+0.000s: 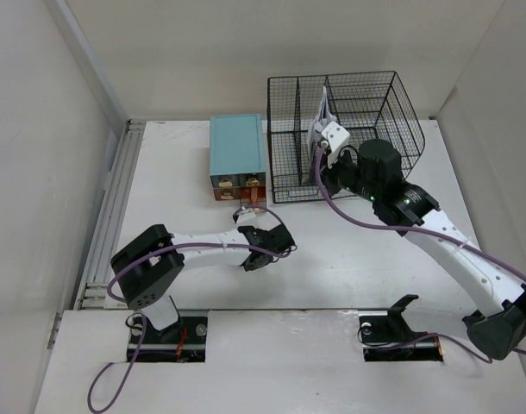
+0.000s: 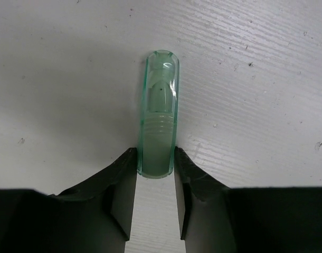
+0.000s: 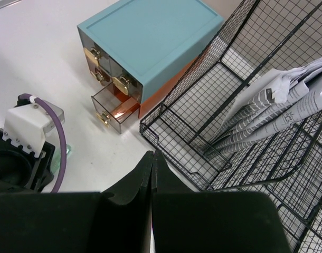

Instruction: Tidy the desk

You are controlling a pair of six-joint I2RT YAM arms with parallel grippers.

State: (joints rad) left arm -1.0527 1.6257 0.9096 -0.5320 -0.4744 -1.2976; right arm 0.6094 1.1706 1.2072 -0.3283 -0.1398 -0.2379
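A translucent green capped tube [image 2: 160, 105] lies flat on the white desk [image 1: 349, 267]. My left gripper [image 2: 154, 155] points down over it, and both fingers press the sides of its near end, so it is shut on the tube. From above, the left gripper [image 1: 261, 250] sits just in front of the drawer box and hides the tube. My right gripper [image 3: 152, 156] is shut with nothing in it. It hangs above the desk by the front of the wire rack [image 3: 214, 132], shown as the right gripper [image 1: 322, 164] in the top view.
A teal-topped drawer box [image 1: 237, 147] stands at the back, with one lower drawer [image 3: 111, 108] pulled open toward the left gripper. Right of it, the black wire rack [image 1: 366, 103] holds folded papers [image 3: 277, 105]. A grey rail [image 1: 108, 216] runs along the desk's left edge.
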